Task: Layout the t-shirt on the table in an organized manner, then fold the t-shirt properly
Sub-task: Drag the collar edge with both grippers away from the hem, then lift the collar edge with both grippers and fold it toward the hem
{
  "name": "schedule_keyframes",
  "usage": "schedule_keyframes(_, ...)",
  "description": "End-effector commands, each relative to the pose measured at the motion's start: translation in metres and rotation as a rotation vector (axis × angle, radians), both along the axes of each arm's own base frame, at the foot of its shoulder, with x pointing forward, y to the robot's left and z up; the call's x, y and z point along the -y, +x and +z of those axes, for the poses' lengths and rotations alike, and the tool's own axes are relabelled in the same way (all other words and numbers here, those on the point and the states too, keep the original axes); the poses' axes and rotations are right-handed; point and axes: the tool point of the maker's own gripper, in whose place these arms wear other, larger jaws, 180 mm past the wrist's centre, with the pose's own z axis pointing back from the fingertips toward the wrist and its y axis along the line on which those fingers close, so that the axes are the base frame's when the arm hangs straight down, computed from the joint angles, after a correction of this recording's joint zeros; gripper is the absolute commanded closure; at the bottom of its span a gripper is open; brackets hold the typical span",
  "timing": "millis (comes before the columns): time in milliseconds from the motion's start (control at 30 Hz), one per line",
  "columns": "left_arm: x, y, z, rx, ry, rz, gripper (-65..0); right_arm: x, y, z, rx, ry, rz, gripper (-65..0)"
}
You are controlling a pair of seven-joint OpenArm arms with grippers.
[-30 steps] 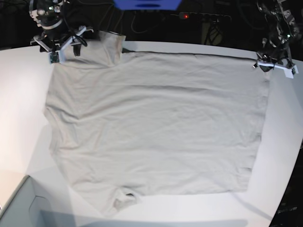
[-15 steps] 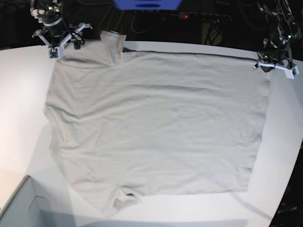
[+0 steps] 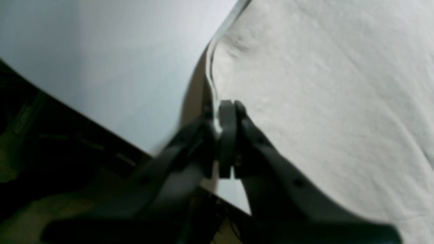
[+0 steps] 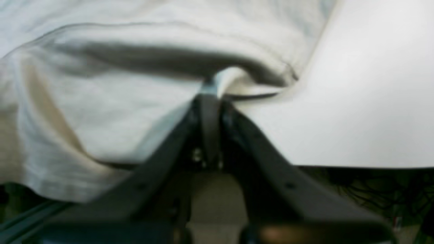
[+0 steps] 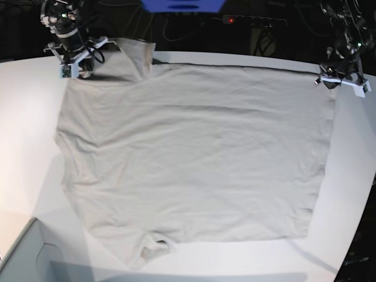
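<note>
T-shirt [image 5: 194,153] corners, seemingly inside blurred grippers.

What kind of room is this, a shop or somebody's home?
Probably a robot lab or test bench, not a home. Two robot arms, the right gripper and left gripper, pinch a t-shirt spread on a bare white table, with cables and a power strip behind.

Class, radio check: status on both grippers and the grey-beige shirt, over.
Left gripper shut on plain grey-beige cotton t-shirt edge. Right gripper shut on shirt fabric. Shirt spread flat on white table. Nothing in the way.
</note>
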Motion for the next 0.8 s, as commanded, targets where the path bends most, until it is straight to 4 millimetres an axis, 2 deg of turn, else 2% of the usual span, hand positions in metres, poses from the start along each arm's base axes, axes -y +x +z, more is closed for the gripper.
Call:
schedule_keyframes(0,-0.009,0.007,0.012,0.031,0.029,0.000,-0.1,-0.005,-0.021,-0.011,-0.097,0.002,0.033,0.0)
schedule_keyframes(133,-0.009,0.009,0.015,0.042,0.034,-0.004,-0.1,-0.008,-0.013,0.010,-0.045,0.002,0.102,0.0)
schedule_keyframes(233,-0.010,0.010,0.027,0.060,0.059,-0.019,-0.1,0.008,-0.003,0.038,0.032,-0.034,0.073,0.0)
schedule_keyframes(400,-0.009,0.020,0.047,0.108,0.094,-0.042,-0.1,0.010,0.008,0.065,0.117,-0.038,0.064,0.0)
schedule_keyframes(567,-0.010,0.021,0.051,0.114,0.101,-0.044,-0.1,0.012,0.019,0.078,0.157,-0.059,0.070,0.0)
schedule_keyframes(667,-0.025,0.018,0.057,0.128,0.118,-0.001,-0.1,0.012,0.035,0.083,0.191,-0.061,0.070,0.0)
schedule_keyframes(767,-0.029,0.024,0.062,0.148,0.122,0.011,-0.1,0.012,0.049,0.089,0.226,-0.064,0.069,0.0)
